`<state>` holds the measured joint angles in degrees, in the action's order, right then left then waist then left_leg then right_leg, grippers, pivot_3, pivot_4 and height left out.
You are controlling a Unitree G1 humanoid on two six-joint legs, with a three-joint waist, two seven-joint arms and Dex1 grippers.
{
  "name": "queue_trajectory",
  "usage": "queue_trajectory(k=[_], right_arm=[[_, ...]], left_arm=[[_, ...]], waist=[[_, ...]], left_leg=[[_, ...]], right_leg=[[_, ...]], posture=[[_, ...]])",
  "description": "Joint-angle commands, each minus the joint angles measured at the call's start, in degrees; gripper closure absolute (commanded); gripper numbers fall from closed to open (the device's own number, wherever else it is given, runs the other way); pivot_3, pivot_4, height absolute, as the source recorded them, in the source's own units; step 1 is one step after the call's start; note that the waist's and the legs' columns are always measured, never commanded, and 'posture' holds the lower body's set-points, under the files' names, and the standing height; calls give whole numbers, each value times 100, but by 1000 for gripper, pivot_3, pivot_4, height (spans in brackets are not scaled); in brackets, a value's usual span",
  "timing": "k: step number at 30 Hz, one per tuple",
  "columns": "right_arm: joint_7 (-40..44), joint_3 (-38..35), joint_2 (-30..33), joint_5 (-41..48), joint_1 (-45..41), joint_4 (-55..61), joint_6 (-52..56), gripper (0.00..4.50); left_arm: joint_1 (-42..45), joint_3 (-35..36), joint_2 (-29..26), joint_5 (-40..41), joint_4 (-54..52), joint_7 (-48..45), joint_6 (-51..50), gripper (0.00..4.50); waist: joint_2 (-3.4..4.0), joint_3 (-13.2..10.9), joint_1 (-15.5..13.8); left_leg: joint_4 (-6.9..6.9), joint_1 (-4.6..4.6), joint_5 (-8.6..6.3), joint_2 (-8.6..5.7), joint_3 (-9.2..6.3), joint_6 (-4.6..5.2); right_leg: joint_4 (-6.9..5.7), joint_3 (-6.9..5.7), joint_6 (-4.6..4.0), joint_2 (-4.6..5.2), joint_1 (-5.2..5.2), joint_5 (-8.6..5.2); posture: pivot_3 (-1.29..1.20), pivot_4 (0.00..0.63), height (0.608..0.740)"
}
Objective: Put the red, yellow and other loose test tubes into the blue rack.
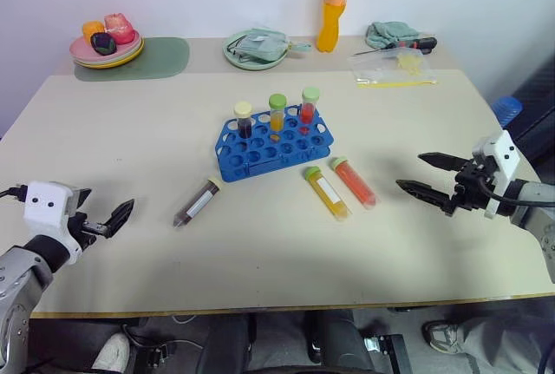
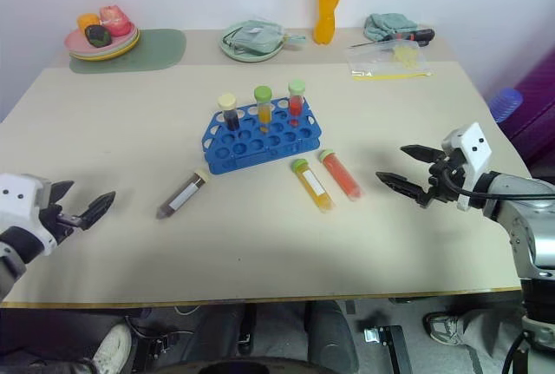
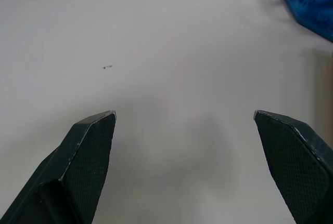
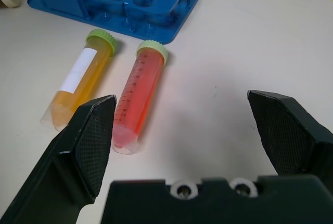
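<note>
The blue rack stands mid-table with three capped tubes upright in its back row. Three loose test tubes lie flat in front of it. The red one and the yellow one are side by side to the rack's right front. The dark brown one lies to its left front. My right gripper hovers open just right of the red tube, fingers pointing toward it, holding nothing. My left gripper is open over bare table, left of the brown tube, also holding nothing.
Along the far edge stand stacked plates with toy food on a green mat, a green plate with a cloth, an orange bottle, a plastic bag and a screwdriver.
</note>
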<state>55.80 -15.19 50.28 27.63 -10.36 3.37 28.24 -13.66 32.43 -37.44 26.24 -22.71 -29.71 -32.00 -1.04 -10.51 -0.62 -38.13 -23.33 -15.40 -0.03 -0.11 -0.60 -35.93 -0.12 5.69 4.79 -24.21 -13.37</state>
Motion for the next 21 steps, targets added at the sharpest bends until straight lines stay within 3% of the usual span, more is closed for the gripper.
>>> queue_trajectory(k=[1,13,21], right_arm=[[-60,41,-52,5,-178,222,-48,0],[-480,378,-267,-150,-604,164,74,0],[-931,-154,-469,313,-180,889,612,0]], left_arm=[[38,132,10,36,-158,54,29,131],[177,49,152,142,-220,88,119,131],[813,-615,268,268,-129,-126,31,131]], waist=[[0,0,2],[0,0,-1],[-1,0,-22]], left_leg=[[0,0,0,0,0,0],[-1,0,0,-1,0,0],[-4,-2,0,-3,-4,0]], right_leg=[[0,0,0,0,0,0],[0,0,1,-1,0,0],[-5,0,2,-1,2,1]], posture=[[0,150,740],[0,150,740],[0,150,740]])
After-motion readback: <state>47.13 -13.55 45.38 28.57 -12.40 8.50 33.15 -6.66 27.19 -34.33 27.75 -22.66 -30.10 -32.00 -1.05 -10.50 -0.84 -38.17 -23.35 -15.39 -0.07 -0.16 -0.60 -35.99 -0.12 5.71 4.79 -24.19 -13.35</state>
